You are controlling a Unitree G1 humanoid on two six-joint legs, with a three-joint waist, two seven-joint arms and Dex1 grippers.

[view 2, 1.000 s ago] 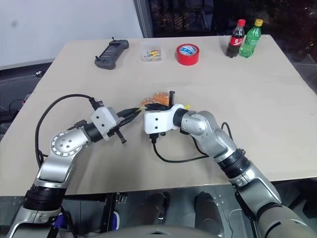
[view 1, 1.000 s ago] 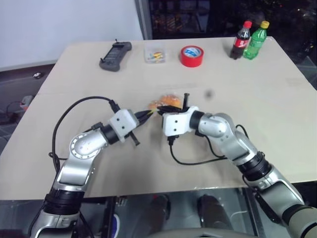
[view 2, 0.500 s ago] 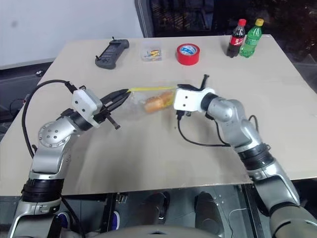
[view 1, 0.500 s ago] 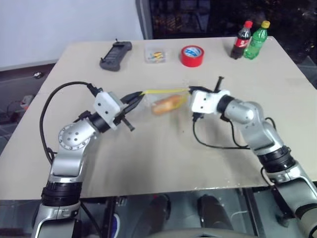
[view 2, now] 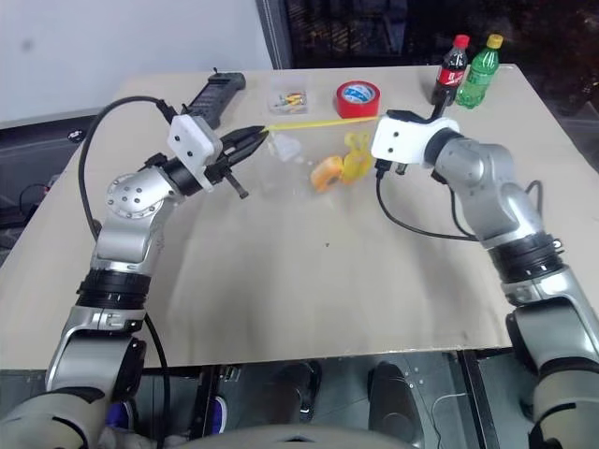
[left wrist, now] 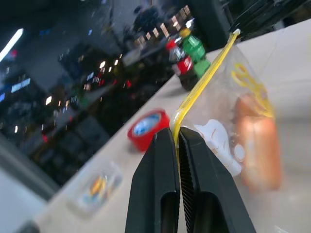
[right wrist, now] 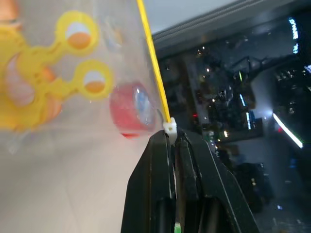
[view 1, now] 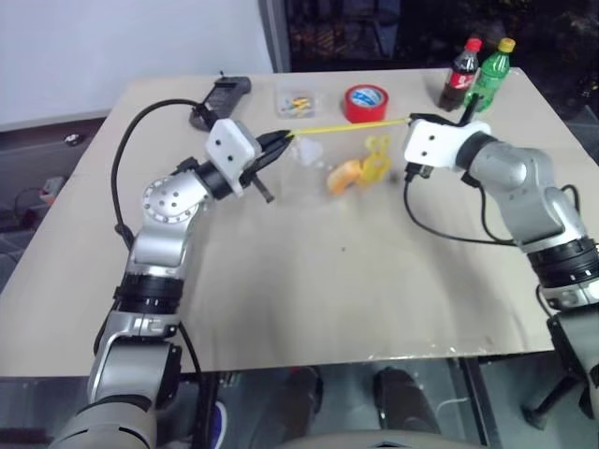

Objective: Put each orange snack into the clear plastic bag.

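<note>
The clear plastic bag (view 1: 323, 161) hangs above the table, its yellow seal strip (view 1: 348, 126) pulled taut between my two grippers. My left gripper (view 1: 281, 138) is shut on the strip's left end, seen close in the left wrist view (left wrist: 176, 133). At the strip's right end, by the white slider, my right gripper (right wrist: 171, 132) is shut on it as well. One orange snack (view 1: 343, 176) lies inside the bag near the yellow printed mark (view 1: 376, 155). A small whitish thing (left wrist: 221, 145) also sits in the bag beside the snack (left wrist: 257, 150).
A red tape roll (view 1: 364, 103) stands at the table's far side behind the bag. To its left are a small clear box (view 1: 293, 103) and a black handset (view 1: 220, 94). Two bottles (view 1: 475, 73) stand at the far right corner.
Both grippers have risen and moved away from me and apart, the right one far to the right. The bag has left the table, its strip stretched straight, with the snack inside.
</note>
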